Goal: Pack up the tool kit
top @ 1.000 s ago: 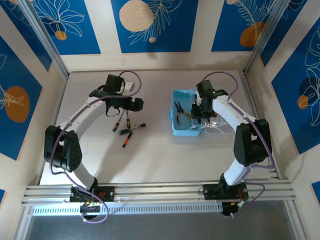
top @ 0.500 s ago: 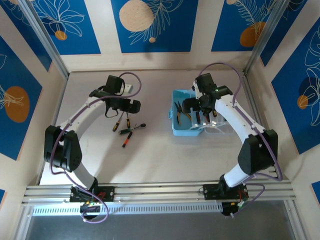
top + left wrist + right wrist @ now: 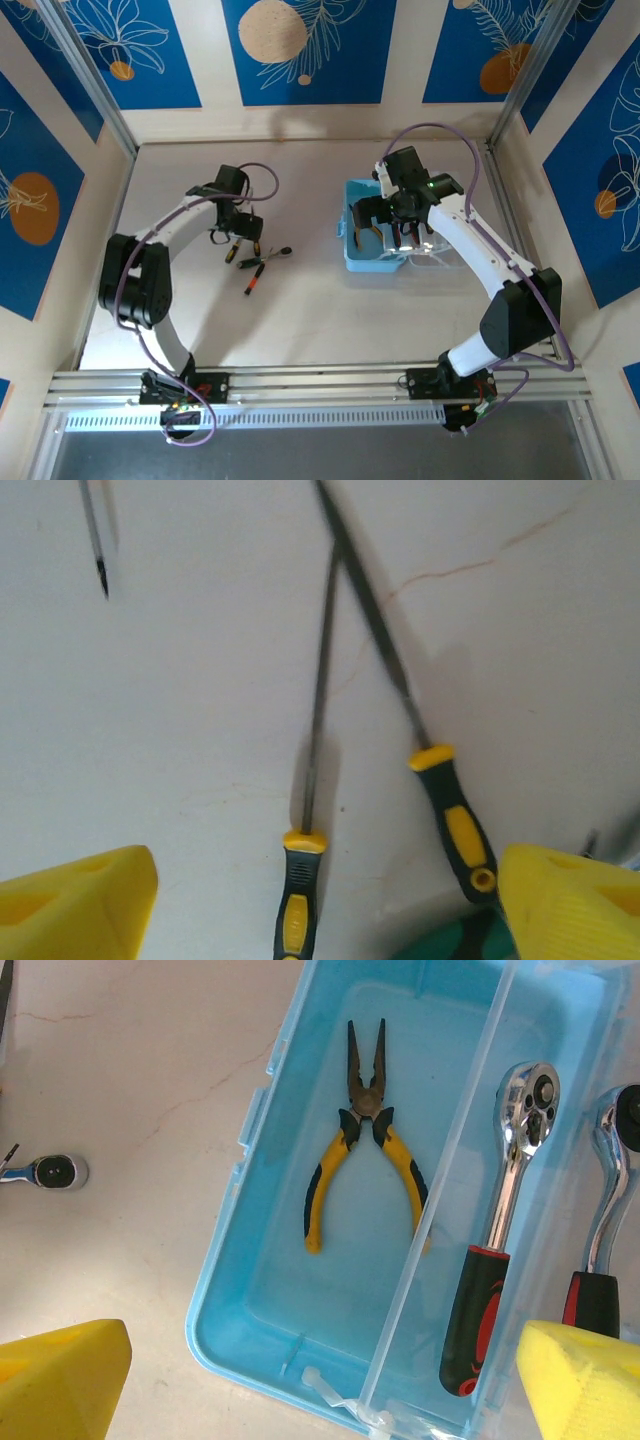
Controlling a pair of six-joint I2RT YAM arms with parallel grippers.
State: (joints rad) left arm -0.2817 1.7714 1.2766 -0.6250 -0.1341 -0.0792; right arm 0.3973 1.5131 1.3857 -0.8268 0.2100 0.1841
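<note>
The light-blue case [image 3: 225, 1330] stands open, its clear lid [image 3: 450, 1190] raised along the right side. Yellow-handled pliers [image 3: 365, 1140] lie inside it. A silver ratchet wrench [image 3: 500, 1240] with a red-and-black handle lies to their right, seen through the lid. My right gripper [image 3: 320, 1390] hovers open over the case [image 3: 352, 258], holding nothing. My left gripper [image 3: 320, 910] is open low over two screwdrivers with yellow-and-black handles [image 3: 295, 900] [image 3: 455, 820] on the table. In the top view it [image 3: 238, 228] sits just above that pile [image 3: 243, 252].
A small silver ratchet head [image 3: 50, 1172] lies on the table left of the case. A red-handled screwdriver [image 3: 254, 280] lies nearer the arms' bases. Something green [image 3: 480, 942] shows under the left gripper's right pad. Walls close the table on three sides.
My right gripper has opened, risen out of the case and shifted left. My left arm has swung down and to the left over the screwdrivers.
</note>
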